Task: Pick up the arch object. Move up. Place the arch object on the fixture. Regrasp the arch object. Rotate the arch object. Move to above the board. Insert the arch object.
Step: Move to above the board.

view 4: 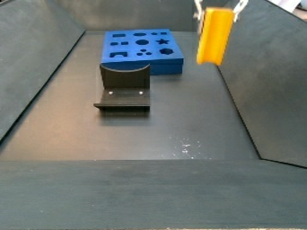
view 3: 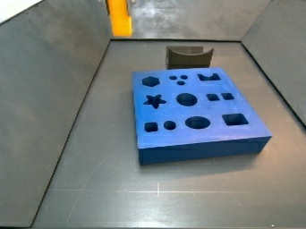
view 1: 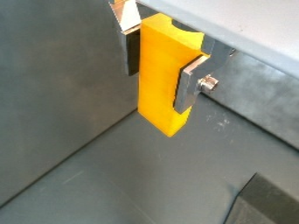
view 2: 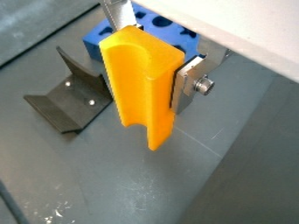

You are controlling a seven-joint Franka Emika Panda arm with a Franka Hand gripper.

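Note:
My gripper (view 1: 162, 68) is shut on the arch object (view 1: 163, 87), an orange-yellow oblong block hanging upright in the air with its curved notch running down one side. Both wrist views show silver fingers (view 2: 187, 83) pressed on its two sides. In a side view the arch object (view 4: 214, 36) hangs high above the floor, to the right of the board (view 4: 168, 61). The board (view 3: 203, 143) is a thick blue slab with dark cut-out holes. The fixture (view 4: 124, 85), a dark bracket, stands on the floor next to the board. The fixture (view 2: 70, 96) and the board (view 2: 162, 31) lie below the held block.
Grey walls enclose the dark floor on all sides (view 3: 72, 107). The fixture (view 3: 188, 56) stands between the board and one wall. The arch object (view 3: 117, 18) hangs near a wall corner.

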